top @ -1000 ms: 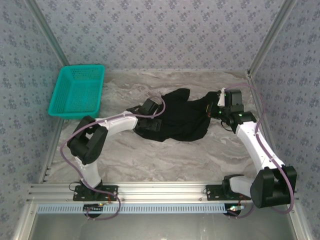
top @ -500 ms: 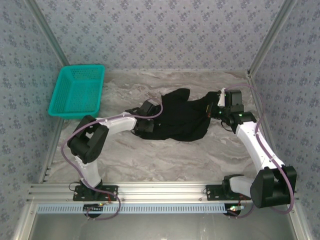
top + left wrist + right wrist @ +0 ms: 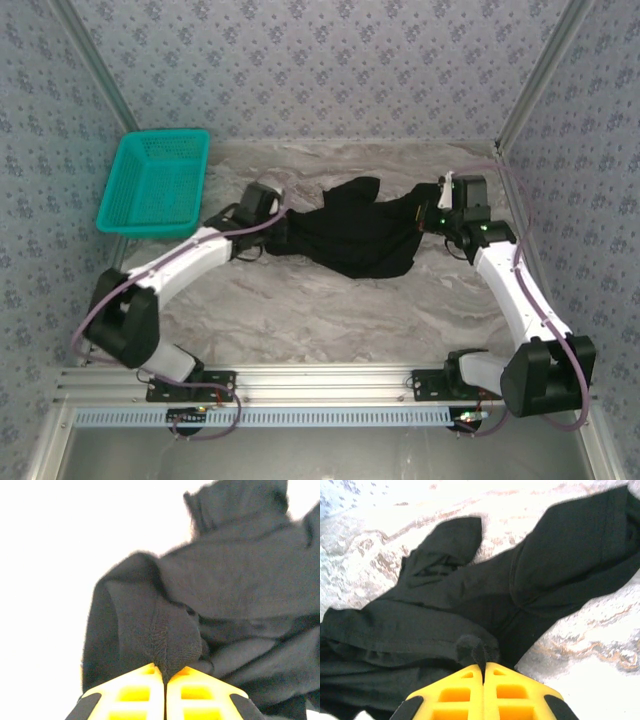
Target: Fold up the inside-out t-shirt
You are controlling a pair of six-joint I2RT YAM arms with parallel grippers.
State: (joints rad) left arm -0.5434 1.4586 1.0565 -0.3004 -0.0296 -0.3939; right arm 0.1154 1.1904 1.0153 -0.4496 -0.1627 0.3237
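Left gripper (image 3: pixel 165 674): closed, pinching t-shirt (image 3: pixel 240 580) edge. Right gripper (image 3: pixel 484 666): closed on opposite edge. Step: spreading garment. Next, likely: draw apart, lay flat.

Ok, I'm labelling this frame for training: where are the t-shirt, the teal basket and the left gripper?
t-shirt (image 3: pixel 360 235), top view, middle of the black cloth.
teal basket (image 3: pixel 155 190), top view, bare mesh floor.
left gripper (image 3: pixel 165 674), left wrist view, where the yellow tips pinch the cloth.
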